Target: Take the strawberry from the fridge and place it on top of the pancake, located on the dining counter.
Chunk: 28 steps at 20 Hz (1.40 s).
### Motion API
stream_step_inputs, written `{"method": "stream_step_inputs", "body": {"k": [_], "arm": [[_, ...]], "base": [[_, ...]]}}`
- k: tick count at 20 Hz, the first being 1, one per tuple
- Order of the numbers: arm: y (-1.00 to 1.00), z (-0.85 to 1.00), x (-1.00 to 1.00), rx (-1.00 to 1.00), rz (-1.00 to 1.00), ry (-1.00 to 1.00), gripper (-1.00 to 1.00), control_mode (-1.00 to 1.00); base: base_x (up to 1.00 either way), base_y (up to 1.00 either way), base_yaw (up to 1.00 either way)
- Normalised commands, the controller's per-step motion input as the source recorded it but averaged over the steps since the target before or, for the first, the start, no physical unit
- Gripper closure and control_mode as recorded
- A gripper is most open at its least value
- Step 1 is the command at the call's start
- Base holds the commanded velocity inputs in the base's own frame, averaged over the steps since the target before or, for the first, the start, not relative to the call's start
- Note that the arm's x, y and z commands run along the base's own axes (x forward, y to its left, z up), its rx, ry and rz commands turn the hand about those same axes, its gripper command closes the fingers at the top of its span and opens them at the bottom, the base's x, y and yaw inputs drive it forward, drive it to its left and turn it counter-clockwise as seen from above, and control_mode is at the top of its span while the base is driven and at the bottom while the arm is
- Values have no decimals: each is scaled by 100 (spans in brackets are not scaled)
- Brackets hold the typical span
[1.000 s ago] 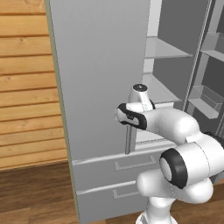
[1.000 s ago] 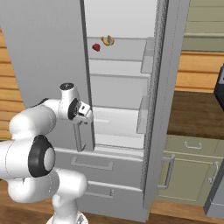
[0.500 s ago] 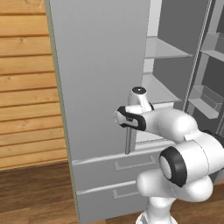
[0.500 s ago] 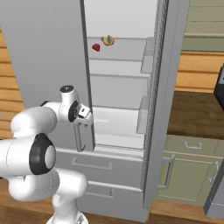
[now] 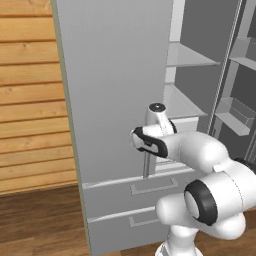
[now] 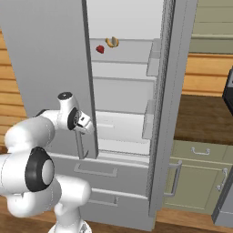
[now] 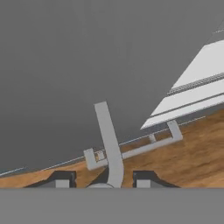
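Note:
The fridge (image 6: 127, 123) has its right door swung open. On its upper glass shelf sits the tiny red strawberry (image 6: 99, 49), beside a yellow-brown bun-like food (image 6: 111, 42). My gripper (image 7: 104, 180) is open, its two fingertips standing either side of the left door's vertical bar handle (image 7: 109, 135) with gaps to it. In the base views the gripper (image 5: 145, 152) (image 6: 83, 132) is at the handle (image 5: 146, 167), well below the strawberry. The pancake and the dining counter are out of view.
The left door (image 5: 110, 90) stands between my arm and the shelves. The right door (image 6: 170, 91) carries bins. Two lower drawers (image 6: 109, 170) are closed. Pale green cabinets (image 6: 200, 182) stand at the right, a wooden plank wall (image 5: 30, 100) at the left.
My hand has slipped a little lower along the door handle. The door and the food on the shelf stay where they were.

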Motion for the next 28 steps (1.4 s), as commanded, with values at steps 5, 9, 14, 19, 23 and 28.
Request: {"method": "stream_step_inputs", "body": {"k": [5,9,14,19,23,28], "arm": [[37,-10,-72,0,-32,0,100,-100],[42,-11,-99,-1,-34,0,100,-100],[69,-13,-98,-14,-25,-2,100,-100],[82,0,-60,-18,-20,0,100,-100],[77,0,-42,-16,-16,0,100,-100],[59,0,-19,-11,-15,0,-100,-100]], "base": [[0,0,0],[0,0,0],[0,0,0],[0,0,0],[0,0,0],[0,0,0]]}}
